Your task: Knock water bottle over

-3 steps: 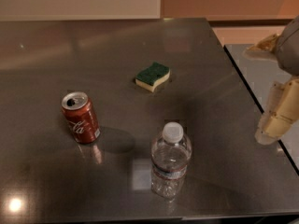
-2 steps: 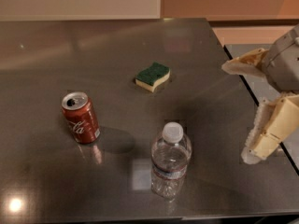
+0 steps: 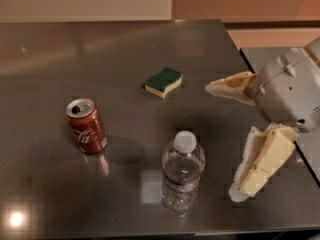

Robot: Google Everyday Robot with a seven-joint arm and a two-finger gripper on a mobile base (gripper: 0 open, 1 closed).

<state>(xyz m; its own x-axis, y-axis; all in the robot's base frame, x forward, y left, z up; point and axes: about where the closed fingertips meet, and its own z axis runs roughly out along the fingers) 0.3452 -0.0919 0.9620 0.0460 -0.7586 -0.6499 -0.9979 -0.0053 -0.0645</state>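
Note:
The water bottle (image 3: 182, 172) stands upright near the front edge of the dark table (image 3: 100, 64); it is clear and ribbed with a white cap. My gripper (image 3: 223, 143) comes in from the right, just to the right of the bottle and apart from it. It is open and empty: one cream finger (image 3: 231, 88) points left above the bottle's level, the other (image 3: 260, 165) hangs down toward the front left.
A red Coca-Cola can (image 3: 86, 126) stands upright to the left of the bottle. A green and yellow sponge (image 3: 163, 82) lies at mid-table behind the bottle. The table's right edge runs just behind the gripper.
The gripper has moved left from the right edge of view toward the bottle, with its fingers spread. The bottle, can and sponge have not moved.

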